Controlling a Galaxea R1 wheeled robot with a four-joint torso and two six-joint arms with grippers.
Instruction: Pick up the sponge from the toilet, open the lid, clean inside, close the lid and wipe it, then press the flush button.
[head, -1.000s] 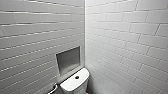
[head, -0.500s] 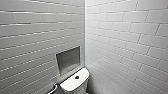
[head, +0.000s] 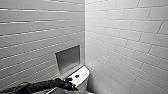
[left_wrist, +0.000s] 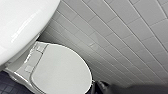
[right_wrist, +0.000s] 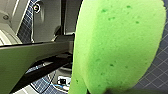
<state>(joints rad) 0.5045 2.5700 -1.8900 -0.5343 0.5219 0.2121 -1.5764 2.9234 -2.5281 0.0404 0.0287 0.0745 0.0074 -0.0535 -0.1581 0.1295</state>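
The bright green sponge (right_wrist: 117, 47) looms close in the right wrist view, and my right gripper is shut on its lower end. The white toilet (head: 81, 77) stands in the corner, with the dark round flush button (head: 77, 76) on its tank top. My left arm reaches in from the left. Its gripper (head: 71, 85) is shut and empty, just at the near side of the tank, a little short of the button. In the left wrist view the oval lid (left_wrist: 60, 72) lies down over the bowl below the glossy tank (left_wrist: 22, 22).
White tiled walls (head: 125, 37) meet in a corner right behind the toilet. A recessed grey niche (head: 68, 59) sits in the left wall above the tank. Dark blue tiled floor (right_wrist: 155, 75) shows beneath, beside parts of my own body (right_wrist: 30, 57).
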